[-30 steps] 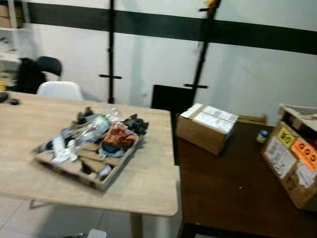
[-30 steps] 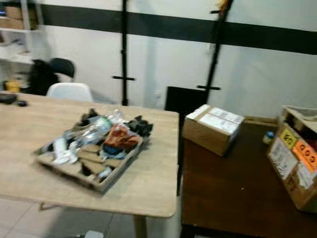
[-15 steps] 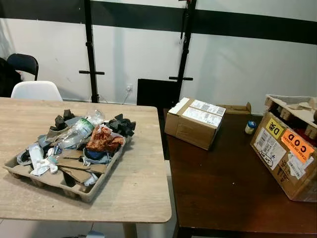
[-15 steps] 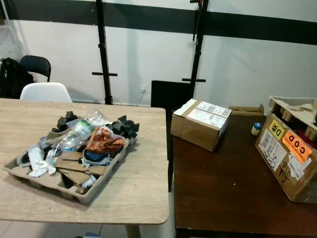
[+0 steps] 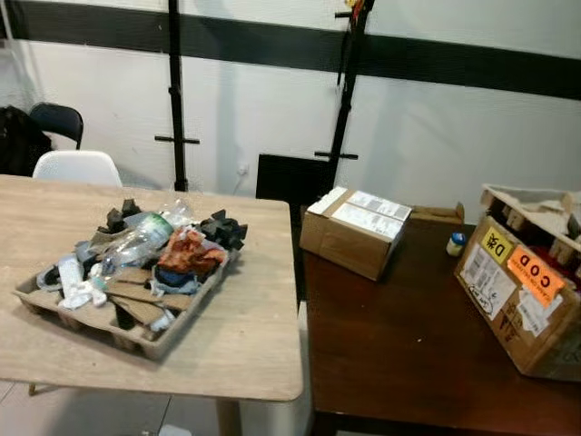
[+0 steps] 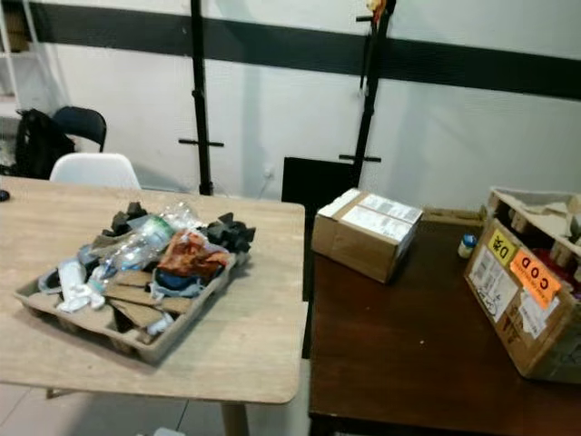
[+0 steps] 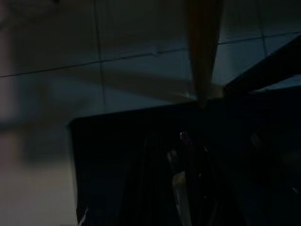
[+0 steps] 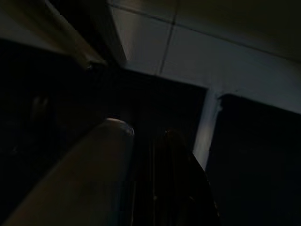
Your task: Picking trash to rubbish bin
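Pale wood worktop (image 5: 245, 336) carries grey moulded pulp tray (image 5: 136, 338) heaped with mixed trash (image 5: 150, 259), near its right edge. Left end effector (image 7: 181, 188) and right end effector (image 8: 164, 188): dark, finger state indeterminable.

Dim tiled floor (image 8: 225, 28), pale rounded post (image 8: 80, 179).

Light table (image 5: 245, 354): bare wood lies open at 6 o'clock and 3 o'clock of the cardboard tray (image 5: 136, 338).
Tray: heaped trash (image 5: 150, 254) leaves approach from above.
Dark table (image 5: 408, 345): wide bare middle; sealed carton (image 5: 349, 232) at 11 o'clock, labelled box (image 5: 519, 300) at 3 o'clock, small jar (image 5: 455, 243) between them.
Far side: white chair (image 5: 77, 167) and two black stands (image 5: 175, 100) against the wall.
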